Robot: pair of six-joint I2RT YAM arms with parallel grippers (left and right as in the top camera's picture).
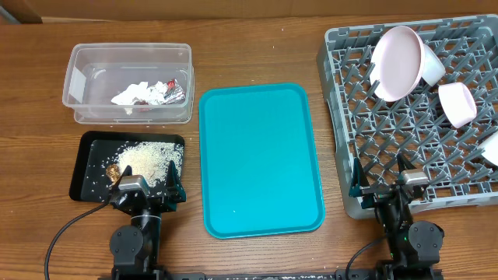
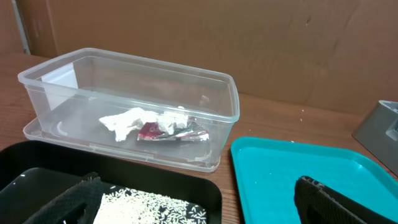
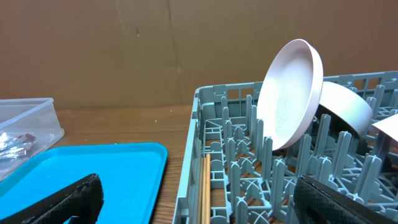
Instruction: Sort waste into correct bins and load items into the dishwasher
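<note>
The clear tub (image 1: 128,48) holds the crumpled white napkin (image 2: 127,121) and red and silver wrappers (image 2: 169,132). The black tray (image 1: 87,159) holds the rice grains (image 1: 148,161) and a small brown scrap (image 1: 113,170). The grey dish rack (image 1: 405,140) holds the upright white plate (image 1: 395,64), a pale bowl (image 3: 345,106) behind it, the pink bowl (image 1: 457,103) and the chopsticks (image 3: 204,186) along its left wall. My left gripper (image 1: 145,189) is open and empty over the black tray's near edge. My right gripper (image 1: 381,180) is open and empty over the rack's front left corner.
The large teal tray (image 1: 261,159) lies between the bins and the rack, with nothing on it. A white item (image 1: 492,148) in the rack is cut off at the right edge. A cardboard wall stands behind the table.
</note>
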